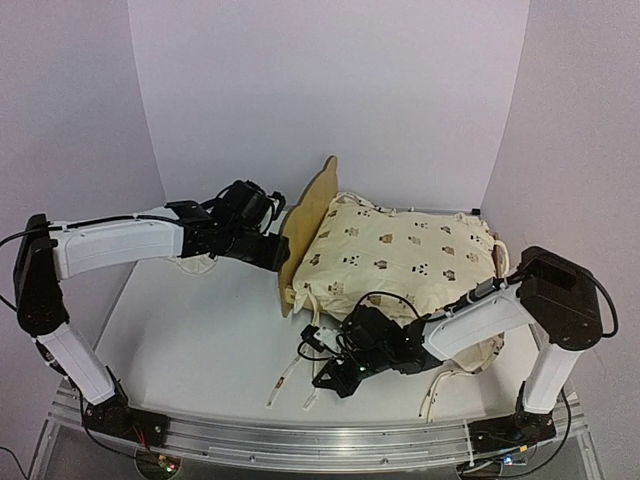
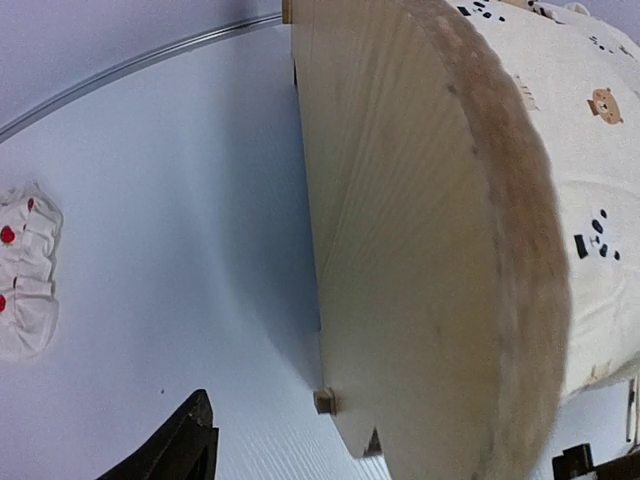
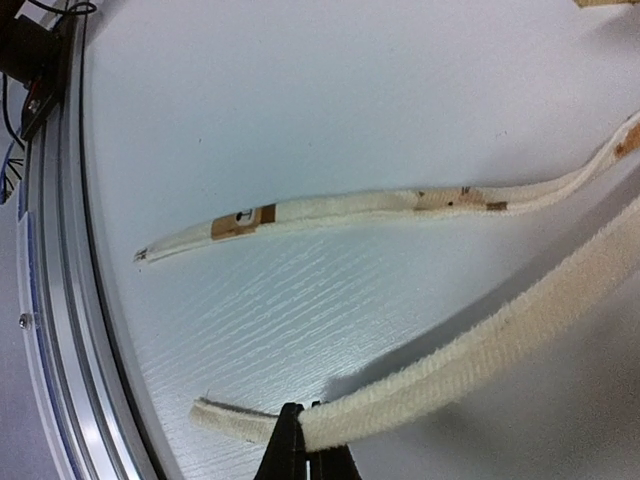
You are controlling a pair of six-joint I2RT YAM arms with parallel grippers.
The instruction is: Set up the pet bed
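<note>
Presently my left gripper (image 1: pixel 272 250) stands at the head end of the pet bed (image 1: pixel 310 210), jaws apart. My right gripper (image 3: pixel 305 445), before the bed's front, clamps a tie (image 3: pixel 480 350) of the cover (image 1: pixel 400 250) on the bed. Risk: tugging drags the ungripped bed askew.

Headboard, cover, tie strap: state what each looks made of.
Headboard: pale unfinished wood, likely plywood; straight grain lines on the face, rough fuzzy cut edge. Cover: cream woven fabric, probably cotton, matte, printed with small animals. Tie strap: same-looking cream cloth, soft and napped, lying limp and curved.
</note>
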